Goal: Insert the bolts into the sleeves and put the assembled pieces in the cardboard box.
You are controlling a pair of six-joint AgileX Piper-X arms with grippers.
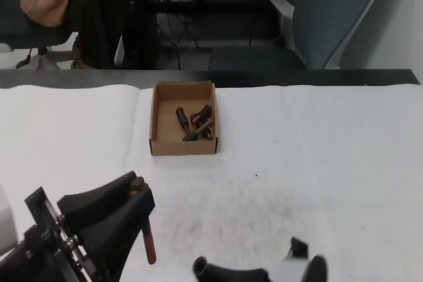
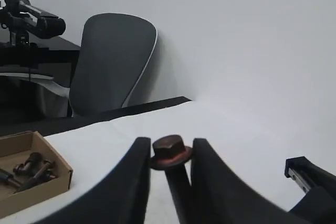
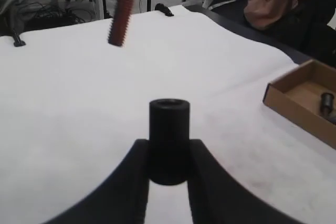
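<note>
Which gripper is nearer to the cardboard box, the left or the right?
Left. The left gripper, shut on a bolt, hangs short of the cardboard box, toward its left; the right gripper, shut on a sleeve, sits farther back by the bench's near edge.

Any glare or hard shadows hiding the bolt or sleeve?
High view: no glare on the bench cloth, and the bolt stands out. Left wrist view: bolt head evenly lit against the white cloth. Right wrist view: sleeve dark, bore shadowed; cloth shadows soft.
</note>
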